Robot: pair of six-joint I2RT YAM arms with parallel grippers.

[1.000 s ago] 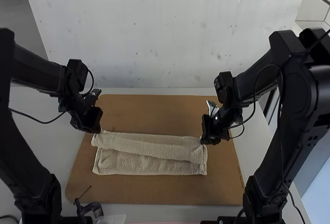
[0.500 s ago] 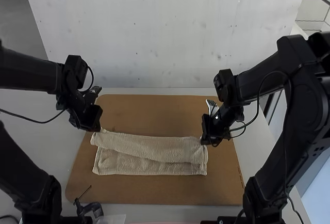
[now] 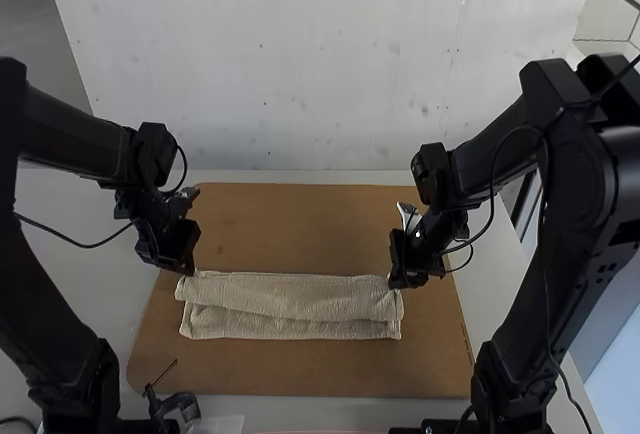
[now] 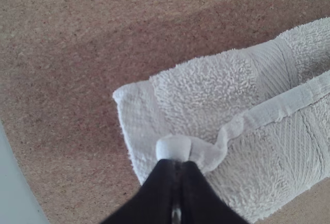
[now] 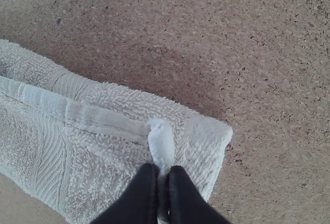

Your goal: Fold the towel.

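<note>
Towel (image 3: 290, 297), seen in the high view, lies on the brown board (image 3: 300, 224) as a long beige strip running across between the two arms, folded over on itself. The upper layer is a little rumpled, and the lower layer shows along the side nearest the arms' bases. The left gripper (image 3: 187, 268) is at the towel's far left corner and the right gripper (image 3: 394, 281) at its far right corner, each meeting the cloth. The board rests on a pale table (image 3: 100, 279); a dark clamp (image 3: 177, 406) with a thin rod stands at the board's near left corner.

In the left wrist view, the left gripper (image 4: 176, 164) has its black fingers (image 4: 154, 193) pressed together on a small bunched corner of the towel's upper layer. From that pinch a smooth hem runs off along the towel, with the terry of the layer under it showing beside it. That lower layer's own corner lies on the board, just beside the pinch.

In the right wrist view, the right gripper (image 5: 163, 170) has its black fingers (image 5: 138, 198) closed on another corner of the upper layer, a pale tuft poking out past the tips. The hem leads away from it, and the lower layer's corner rests flat on the board nearby.
</note>
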